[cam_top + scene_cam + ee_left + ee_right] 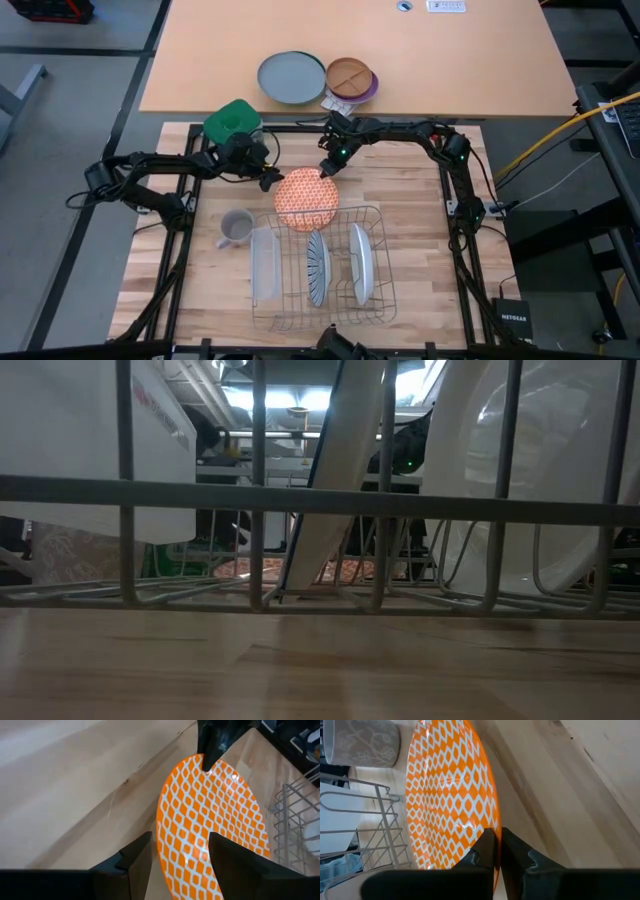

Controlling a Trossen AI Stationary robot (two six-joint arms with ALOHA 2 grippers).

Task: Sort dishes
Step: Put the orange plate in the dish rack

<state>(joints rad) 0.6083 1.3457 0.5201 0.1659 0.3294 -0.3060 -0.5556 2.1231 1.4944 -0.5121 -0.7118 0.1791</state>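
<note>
The orange-red patterned plate (306, 199) lies between my two grippers, its near edge at the far rim of the wire dish rack (385, 290). My right gripper (327, 170) is shut on the plate's far rim. My left gripper (268, 181) is open at the plate's left rim, with one finger on either side of the edge (162, 845); I see no hold. The blue-and-white striped plate (318, 266) and the plain white plate (360, 262) stand on edge in the rack's slots. My right gripper pinches the orange plate's far rim (492, 822) between its two fingers, one on the patterned face and one on the underside. The fingers come slanting down from the table's far side, across the rim. The plate is tilted, its near edge low by the rack.
A grey mug (236, 228) stands left of the rack, and a clear container (263, 262) lies along the rack's left side. A green object (232, 118) sits at the far left. A grey plate (292, 77) and a brown divided plate (350, 75) lie on the far table.
</note>
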